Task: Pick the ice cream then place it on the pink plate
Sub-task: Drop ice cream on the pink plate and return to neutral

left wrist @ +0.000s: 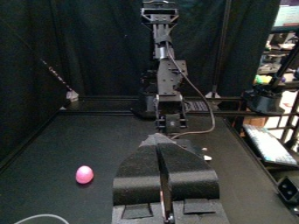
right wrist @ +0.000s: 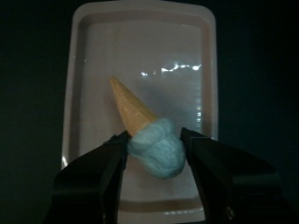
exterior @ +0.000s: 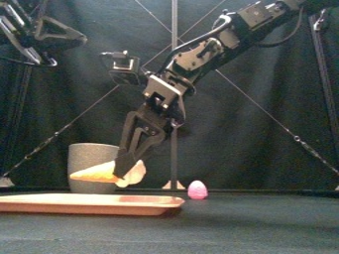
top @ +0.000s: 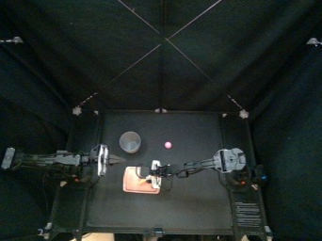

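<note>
The ice cream (right wrist: 149,131), a pale cone with a light blue scoop, hangs over the pink plate (right wrist: 93,52) with my right gripper (right wrist: 158,156) shut on its scoop. In the front view the ice cream (exterior: 117,176) is tilted with the cone pointing left, a little above the plate (exterior: 93,202), and the right gripper (exterior: 135,171) comes down from the upper right. From above, the right gripper (top: 156,173) is over the plate's (top: 136,185) right edge. My left gripper (left wrist: 163,143) rests shut and holds nothing, at the table's left (top: 101,158).
A tall grey speckled cup (exterior: 90,159) stands behind the plate, also seen from above (top: 130,141). A small pink egg toy (exterior: 197,190) lies to the plate's right, in the middle of the table (top: 169,145) and in the left wrist view (left wrist: 84,174).
</note>
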Tool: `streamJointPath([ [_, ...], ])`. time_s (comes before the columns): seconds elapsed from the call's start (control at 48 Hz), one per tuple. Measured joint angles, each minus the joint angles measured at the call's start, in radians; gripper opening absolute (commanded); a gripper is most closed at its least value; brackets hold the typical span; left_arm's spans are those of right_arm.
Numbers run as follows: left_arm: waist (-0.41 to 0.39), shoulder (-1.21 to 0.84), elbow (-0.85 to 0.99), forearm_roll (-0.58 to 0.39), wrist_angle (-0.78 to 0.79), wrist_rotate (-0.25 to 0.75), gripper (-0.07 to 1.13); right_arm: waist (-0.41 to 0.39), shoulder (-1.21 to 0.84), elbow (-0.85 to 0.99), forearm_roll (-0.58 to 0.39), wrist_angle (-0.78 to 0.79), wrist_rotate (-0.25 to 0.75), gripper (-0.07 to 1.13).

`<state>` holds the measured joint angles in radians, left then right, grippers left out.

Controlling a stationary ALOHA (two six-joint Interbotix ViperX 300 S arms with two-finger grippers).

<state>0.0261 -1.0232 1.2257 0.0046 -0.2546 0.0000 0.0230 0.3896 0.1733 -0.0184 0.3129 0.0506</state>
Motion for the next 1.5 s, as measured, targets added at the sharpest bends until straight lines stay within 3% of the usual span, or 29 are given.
streamJointPath([
  [0.167,0.0,-0.002,0.0,0.0,0.003,0.002,-0.04,-0.002,0.0,-0.003,-0.021,-0.014,0.006,1.04],
  [0.458,0.0,-0.002,0.0,0.0,0.003,0.002,-0.04,0.008,-0.044,0.017,-0.092,-0.043,0.012,1.05],
  [0.854,0.002,-0.002,0.003,0.0,0.003,0.002,-0.04,-0.017,-0.489,0.275,-0.137,-0.236,0.014,1.04],
  [1.271,0.003,-0.002,0.008,0.0,0.003,0.002,-0.04,-0.018,-1.091,0.765,-0.087,-0.534,0.02,1.04],
  [1.5,0.005,-0.002,0.011,0.0,0.003,0.002,-0.04,-0.017,-1.364,0.948,-0.086,-0.606,0.018,1.04],
])
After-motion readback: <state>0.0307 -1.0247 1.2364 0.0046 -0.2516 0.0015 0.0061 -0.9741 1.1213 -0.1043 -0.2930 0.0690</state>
